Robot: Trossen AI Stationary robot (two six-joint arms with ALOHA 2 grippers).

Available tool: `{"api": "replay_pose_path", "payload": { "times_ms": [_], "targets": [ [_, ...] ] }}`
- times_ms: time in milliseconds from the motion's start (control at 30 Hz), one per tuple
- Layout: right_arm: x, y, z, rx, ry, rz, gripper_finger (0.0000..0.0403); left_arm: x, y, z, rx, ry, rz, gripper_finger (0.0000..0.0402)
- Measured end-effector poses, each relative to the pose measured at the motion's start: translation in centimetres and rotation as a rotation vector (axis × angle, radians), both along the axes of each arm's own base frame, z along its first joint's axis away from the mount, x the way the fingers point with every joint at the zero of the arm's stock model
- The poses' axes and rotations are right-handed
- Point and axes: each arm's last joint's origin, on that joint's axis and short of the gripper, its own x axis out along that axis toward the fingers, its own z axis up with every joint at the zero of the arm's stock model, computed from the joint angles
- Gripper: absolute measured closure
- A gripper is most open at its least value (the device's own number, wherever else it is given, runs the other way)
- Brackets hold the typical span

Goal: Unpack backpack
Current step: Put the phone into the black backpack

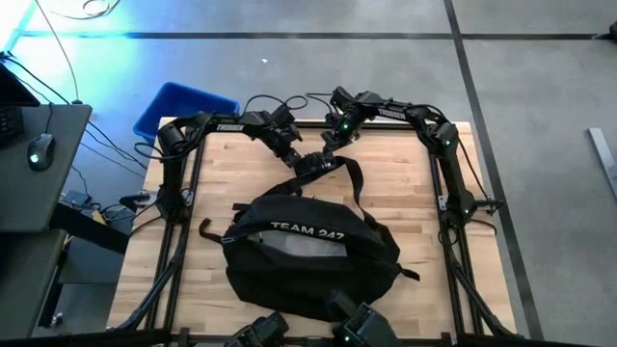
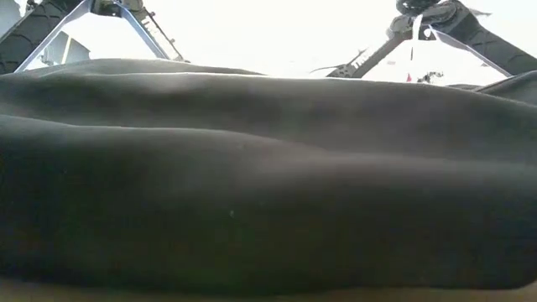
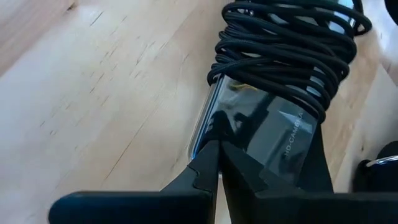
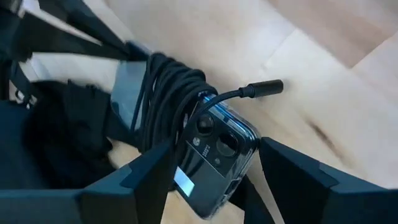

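The backpack [image 1: 313, 255] lies in the lower middle of the high view on the wooden table [image 1: 231, 169], its "TEAM 247" lettering facing up and its straps [image 1: 355, 183] running toward the upper centre. In the low view its black fabric [image 2: 268, 184] fills nearly the whole frame.

Above the bag, at the upper centre of the high view, the 2 grippers meet over a phone [image 4: 217, 152] in a clear case, wrapped in a black braided cable [image 4: 165, 96]. The left gripper [image 3: 217, 165] is pinched closed on the edge of the phone, its fingertips pressed together at the lower centre of the left wrist view, with the cable coil [image 3: 286, 50] at the upper right. The right gripper [image 4: 214, 168] stands spread apart, its 2 fingers [image 4: 146, 174] flanking the phone at the bottom of the right wrist view without clamping it. The cable's plug [image 4: 264, 88] sticks out over the bare wood.
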Motion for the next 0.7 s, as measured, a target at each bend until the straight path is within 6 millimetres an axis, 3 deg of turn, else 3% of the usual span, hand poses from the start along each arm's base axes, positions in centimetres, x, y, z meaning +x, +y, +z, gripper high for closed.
{"api": "replay_pose_path", "payload": {
  "times_ms": [167,567,700],
  "targets": [
    [-0.7,0.2,-0.5,-0.041,0.123,-0.006,0.0179,0.2,0.0,0.0,0.018,-0.004,-0.002,0.0401],
    [0.5,0.7,-2.1,0.110,-0.031,0.065,0.0179,0.7,-0.4,-0.1,0.053,-0.006,0.039,0.0401],
    [1.1,1.5,-2.1,0.111,-0.086,0.142,0.0201,1.2,-0.6,-0.2,0.087,-0.016,0.041,0.0401]
  ]
}}
